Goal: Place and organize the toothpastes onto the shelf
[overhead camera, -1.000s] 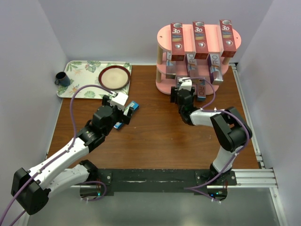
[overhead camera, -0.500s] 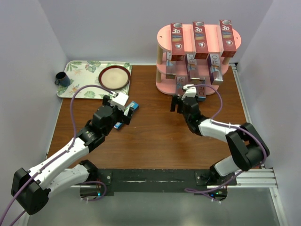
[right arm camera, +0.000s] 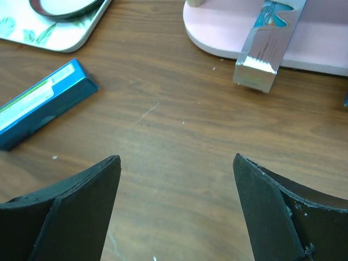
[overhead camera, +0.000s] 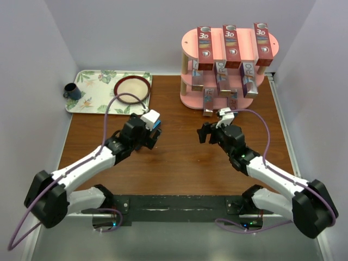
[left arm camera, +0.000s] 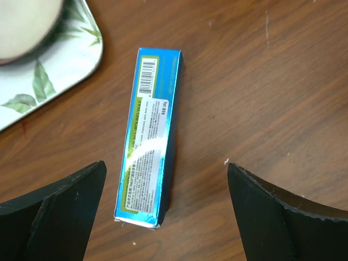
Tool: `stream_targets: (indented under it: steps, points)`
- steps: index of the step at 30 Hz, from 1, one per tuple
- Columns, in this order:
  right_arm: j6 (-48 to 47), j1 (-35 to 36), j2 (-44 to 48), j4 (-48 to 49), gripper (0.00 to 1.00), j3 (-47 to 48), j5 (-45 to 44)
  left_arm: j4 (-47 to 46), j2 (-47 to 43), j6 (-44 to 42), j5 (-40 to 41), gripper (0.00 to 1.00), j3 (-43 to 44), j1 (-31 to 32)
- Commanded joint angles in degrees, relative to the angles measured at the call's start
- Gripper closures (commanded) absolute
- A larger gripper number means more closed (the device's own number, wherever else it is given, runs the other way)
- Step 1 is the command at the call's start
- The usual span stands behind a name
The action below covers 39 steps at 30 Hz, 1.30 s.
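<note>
Shelf [overhead camera: 187,46] sits at the table's [overhead camera: 179,163] 1 o'clock. Three red cartons [overhead camera: 232,46] lie side by side on the top tier, silver ones [overhead camera: 223,81] on the tiers below. One silver carton [right arm camera: 266,46] pokes over the bottom board's front edge. Blue carton [left arm camera: 149,136] lies flat on the table, at 8 o'clock from the shelf, just off the tray [left arm camera: 54,70] corner. Left hand [left arm camera: 166,174] hovers over it, fingers spread wide either side, clear of it. Right hand [right arm camera: 176,163] is open and empty above the table, at 6 o'clock from the shelf. Tray, at 10 o'clock, carries a plate [overhead camera: 132,88] and cup [overhead camera: 72,91].
</note>
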State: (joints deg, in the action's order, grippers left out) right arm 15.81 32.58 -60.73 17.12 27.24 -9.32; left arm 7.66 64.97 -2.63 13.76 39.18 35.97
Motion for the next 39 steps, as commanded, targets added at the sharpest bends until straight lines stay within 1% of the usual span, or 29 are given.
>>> stream_targets:
  steps: [1,4,6,10,12,15,18,20,24,28,29,34,37,39]
  points:
    - [-0.87,0.21,5.44,-4.2,0.11,-2.28,2.64,6.39,7.95,0.79,-6.46,0.0,8.01,-3.88]
    - [-1.05,0.21,8.34,-5.17,0.11,-3.69,4.13,9.03,11.83,0.18,-7.87,0.0,12.49,-5.29]
    - [-0.87,0.12,10.18,-5.52,0.11,-4.65,4.57,9.3,13.51,-0.18,-8.4,0.0,13.81,-6.08]
    - [-1.05,0.21,11.86,-5.7,0.11,-6.24,5.63,13.06,20.89,-0.53,-9.36,0.0,20.3,-7.49]
    - [-1.14,0.12,12.12,-5.87,0.09,-6.41,6.33,14.74,25.53,-0.88,-10.85,0.0,23.99,-7.58]
    - [-1.13,0.2,12.74,-6.05,0.06,-6.76,6.95,17.47,30.2,-1.06,-12.26,0.0,26.73,-7.75]
    - [-0.7,0.21,13.97,-5.96,0.02,-7.55,6.95,17.65,32.58,-0.97,-11.83,0.0,27.61,-7.75]
    - [-0.87,0.21,14.67,-6.05,0.01,-8.0,6.6,17.83,33.46,-1.14,-11.56,0.01,28.14,-7.66]
    - [-0.79,0.21,15.55,-6.23,0.01,-8.44,6.33,18.09,35.66,-1.58,-9.63,0.04,29.11,-7.66]
    - [-0.78,0.21,16.43,-6.4,0.01,-8.7,5.81,18.44,38.03,-1.76,-10.33,0.09,29.46,-7.75]
    - [-0.78,0.21,16.78,-6.49,0.01,-8.79,5.72,18.53,38.47,-1.85,-10.07,0.13,29.55,-7.84]
    - [-0.61,0.21,17.14,-6.4,0.01,-9.14,6.07,17.57,40.06,-1.67,-6.47,0.13,30.43,-8.11]
    - [-0.7,0.21,17.13,-6.75,0.02,-9.14,5.81,17.47,39.62,-1.76,-5.94,0.11,31.31,-8.19]
    - [-0.96,0.2,17.83,-7.19,0.01,-9.14,5.72,17.04,37.78,-1.93,-5.33,0.1,31.22,-8.19]
